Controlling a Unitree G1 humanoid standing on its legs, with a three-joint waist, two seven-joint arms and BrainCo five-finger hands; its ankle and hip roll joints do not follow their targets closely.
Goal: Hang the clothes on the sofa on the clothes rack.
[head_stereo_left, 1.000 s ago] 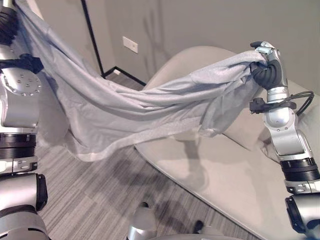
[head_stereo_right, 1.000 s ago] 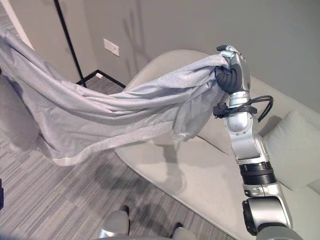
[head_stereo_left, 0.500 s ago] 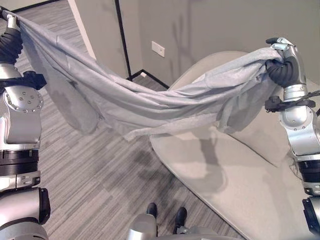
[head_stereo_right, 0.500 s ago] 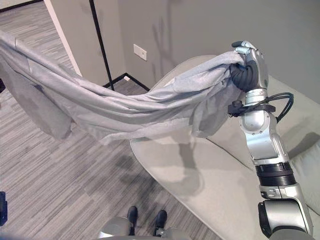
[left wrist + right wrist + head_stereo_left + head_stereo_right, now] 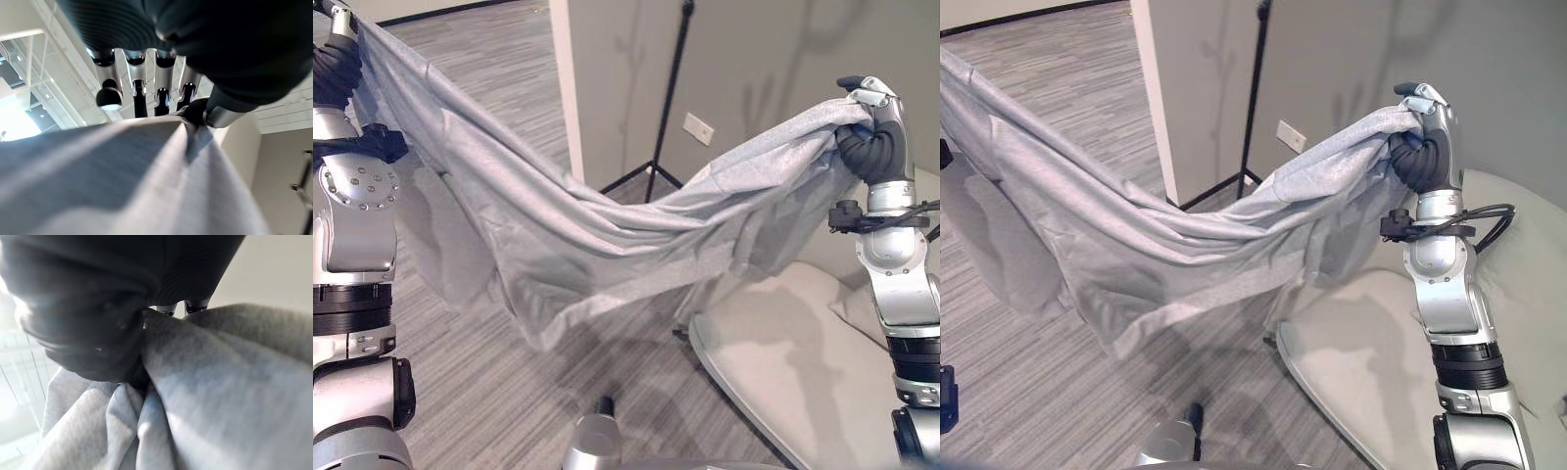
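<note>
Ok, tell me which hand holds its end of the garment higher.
The left hand: it grips the grey garment near the head view's top corner, above where the right hand clutches its end.

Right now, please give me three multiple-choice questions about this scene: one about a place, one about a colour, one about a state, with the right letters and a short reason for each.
1. Where does the garment hang?
A. folded on the sofa
B. spread in the air between the two hands
C. flat on the floor

2. What colour is the garment?
A. red
B. light grey
C. black

3. How does the right hand stand?
A. open above the sofa
B. pressed flat on the wall
C. shut on the garment

Answers:
1 B, as the cloth sags from the raised left hand across to the right hand, over the striped floor and clear of the sofa.
2 B, as it is pale grey all over.
3 C, as cloth bunches in its grasp in the right wrist view.
</note>
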